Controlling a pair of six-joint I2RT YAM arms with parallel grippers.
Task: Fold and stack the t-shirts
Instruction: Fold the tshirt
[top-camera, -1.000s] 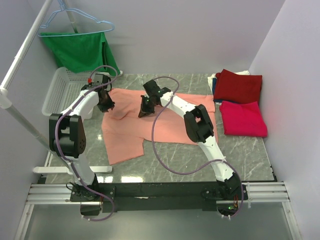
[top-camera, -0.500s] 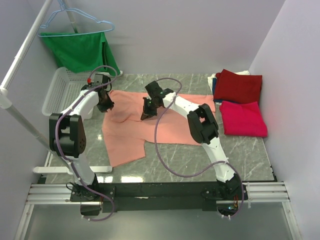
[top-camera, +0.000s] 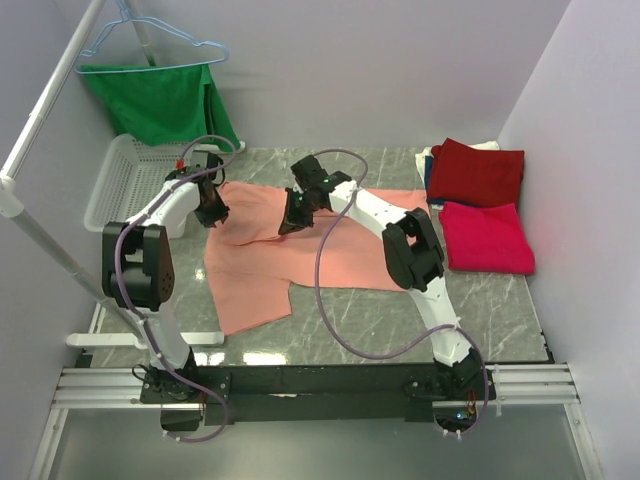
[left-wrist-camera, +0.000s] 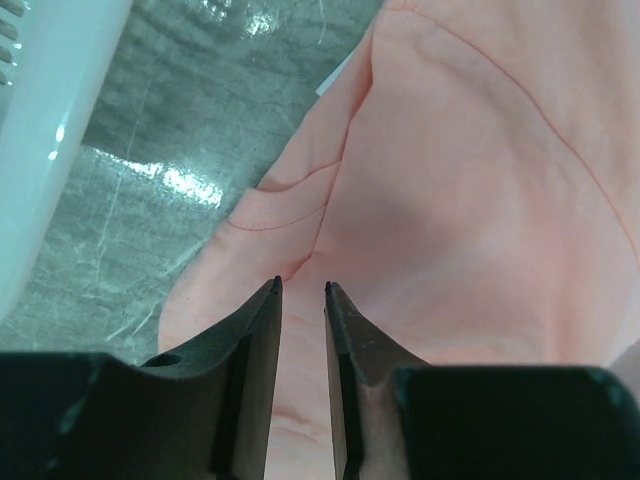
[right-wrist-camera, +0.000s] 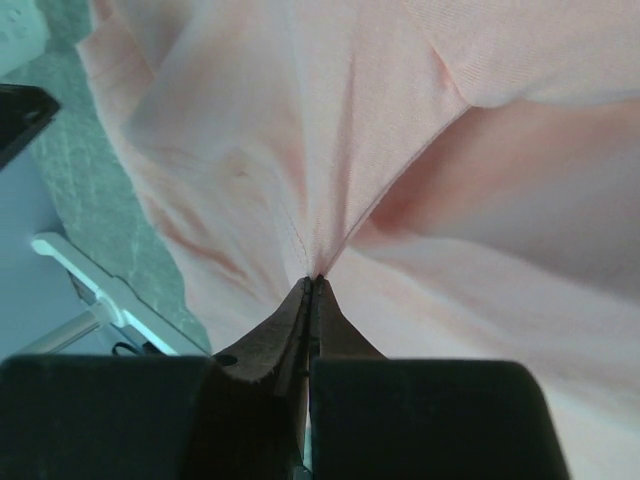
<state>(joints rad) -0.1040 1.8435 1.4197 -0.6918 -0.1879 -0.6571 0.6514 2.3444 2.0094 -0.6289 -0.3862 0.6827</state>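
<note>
The soft salmon tee (top-camera: 260, 280) lies rumpled on the marbled tabletop (top-camera: 490, 300). My right tool (right-wrist-camera: 312, 280) pinches a tented ridge of it, arm stretched far forward; my left tool (left-wrist-camera: 301, 287) hangs narrowly spread over a sleeve.

Top external: fixed, high behind the arm bases, tilted down over the whole grey marbled tabletop (top-camera: 500, 300). Left wrist: close above the salmon-pink cloth t-shirt (left-wrist-camera: 480, 180), facing its sleeve edge and tabletop. Right wrist: even nearer, cloth filling it. Shared by all: that t-shirt.
</note>
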